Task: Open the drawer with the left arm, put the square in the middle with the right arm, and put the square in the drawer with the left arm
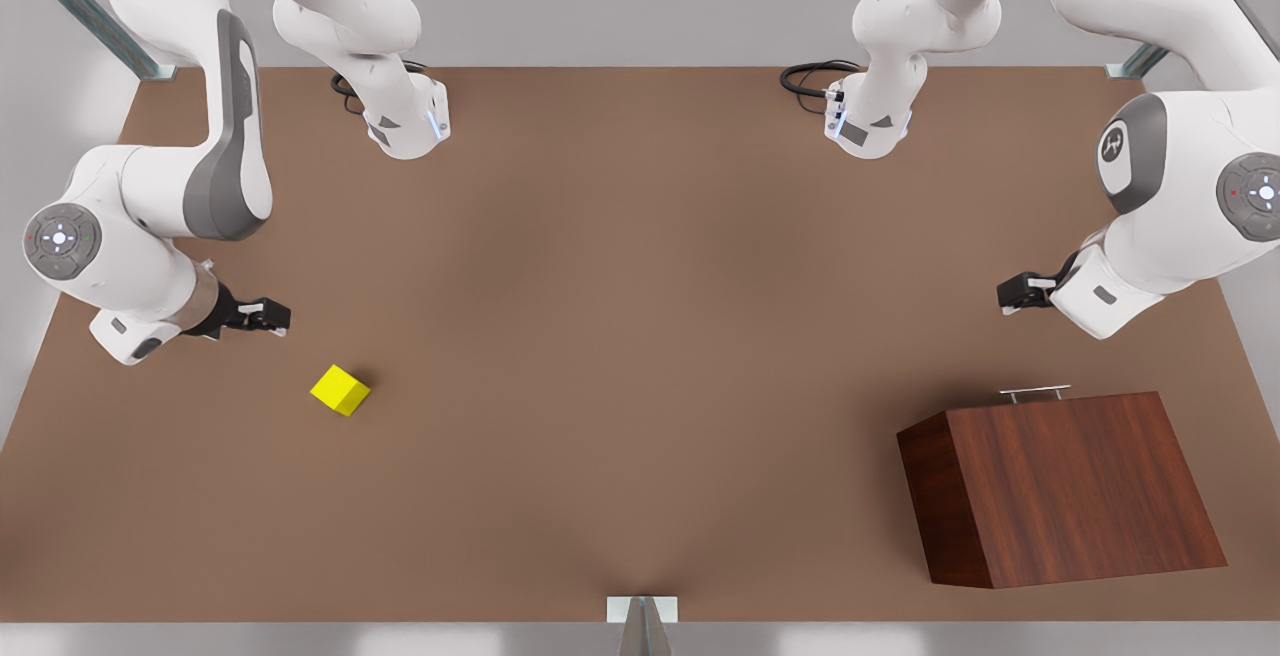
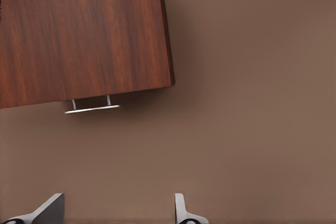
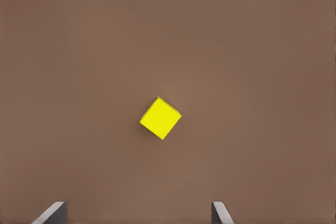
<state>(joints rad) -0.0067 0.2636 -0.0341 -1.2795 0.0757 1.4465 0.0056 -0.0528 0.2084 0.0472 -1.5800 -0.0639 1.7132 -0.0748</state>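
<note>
The left tool (image 1: 1012,293), on the front view's right, hovers above the counter (image 1: 640,336) with its fingers (image 2: 181,211) spread wide and nothing between them; the left wrist view looks down past those fingers at the silver handle (image 2: 92,107) of the drawer (image 2: 84,35), which sits closed in the flat-topped cabinet (image 1: 1065,486). The handle faces this tool, near it but apart from it. Across the counter, on the front view's left, the right tool (image 1: 262,316) hangs with its fingers (image 3: 220,213) likewise parted and empty, and the square (image 1: 340,390) rests on the counter near it, turned at an angle to the fingers in the right wrist view. The task looks to be at its opening step: the drawer is not yet pulled, and the square sits well apart from the middle (image 1: 640,266). Next, the left tool would need to drop to the handle's height, straddle the thin bar, close on it and draw it straight outward from the cabinet.
</note>
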